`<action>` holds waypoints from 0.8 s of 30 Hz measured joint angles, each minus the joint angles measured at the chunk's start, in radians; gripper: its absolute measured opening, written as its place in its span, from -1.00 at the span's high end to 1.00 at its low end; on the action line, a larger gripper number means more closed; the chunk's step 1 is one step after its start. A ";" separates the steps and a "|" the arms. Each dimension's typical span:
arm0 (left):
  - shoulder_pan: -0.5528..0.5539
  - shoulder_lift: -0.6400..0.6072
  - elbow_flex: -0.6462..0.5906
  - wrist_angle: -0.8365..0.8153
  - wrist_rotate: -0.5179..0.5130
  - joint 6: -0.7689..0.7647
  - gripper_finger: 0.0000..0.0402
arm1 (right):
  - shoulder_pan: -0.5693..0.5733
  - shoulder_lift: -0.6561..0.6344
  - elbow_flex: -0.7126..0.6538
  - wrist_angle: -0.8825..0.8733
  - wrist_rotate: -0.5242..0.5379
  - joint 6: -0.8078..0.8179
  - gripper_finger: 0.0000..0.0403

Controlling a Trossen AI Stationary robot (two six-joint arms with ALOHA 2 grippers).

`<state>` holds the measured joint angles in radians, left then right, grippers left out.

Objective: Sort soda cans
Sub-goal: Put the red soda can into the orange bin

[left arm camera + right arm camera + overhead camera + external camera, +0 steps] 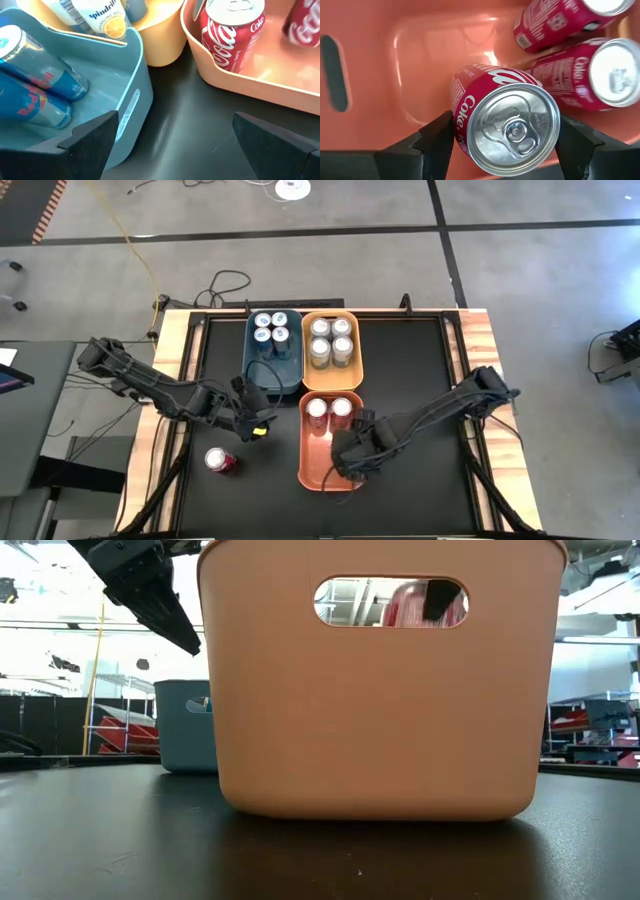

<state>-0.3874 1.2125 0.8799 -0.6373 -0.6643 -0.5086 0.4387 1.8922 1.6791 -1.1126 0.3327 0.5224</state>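
Black table (420, 430), orange bin (330, 475), red cans (329, 409) inside

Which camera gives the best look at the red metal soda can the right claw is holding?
The right wrist view: the red metal soda can fills it, between the right gripper fingers. From above the arm hides it; the low view shows only red through the orange bin's handle slot.

The high view looks straight down on the whole table (400, 380), the low view faces level and close against the orange bin (380, 690), and the right wrist view looks closely into that same bin.
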 joint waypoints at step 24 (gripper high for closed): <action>0.000 0.000 0.001 -0.006 0.090 -0.038 -0.94 | -0.094 0.070 0.003 -0.001 -0.071 -0.158 -0.42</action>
<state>-0.3874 1.2125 0.8810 -0.6437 -0.5739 -0.5468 0.3443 1.9621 1.6825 -1.1137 0.2615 0.3648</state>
